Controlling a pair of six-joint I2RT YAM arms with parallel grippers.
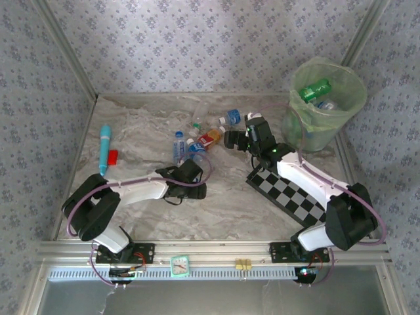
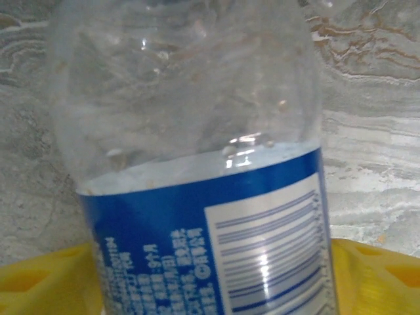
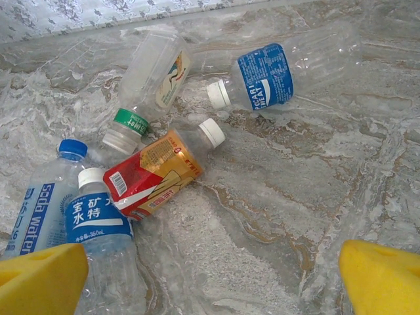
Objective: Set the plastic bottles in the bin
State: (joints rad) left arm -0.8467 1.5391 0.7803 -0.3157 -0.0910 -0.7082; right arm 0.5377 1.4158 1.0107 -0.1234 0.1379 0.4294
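A blue-labelled bottle (image 2: pixel 197 216) is seen between the pads (image 2: pixel 39 282) of the left gripper (image 2: pixel 210 282), clamping not discernible; the right gripper (image 3: pixel 210 275) is spread wide over scattered bottles (image 3: pixel 154 172)

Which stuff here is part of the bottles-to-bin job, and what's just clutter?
Job:
- bin
- blue-labelled bottle
- red-orange bottle
- green bottle, already in the bin
- other loose bottles

Clutter:
- turquoise tube
- small red object
- checkerboard
- clock

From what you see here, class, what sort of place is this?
Probably a robot test cell: wallpapered panels in metal framing enclose the table, and a checkerboard lies beside the bin.
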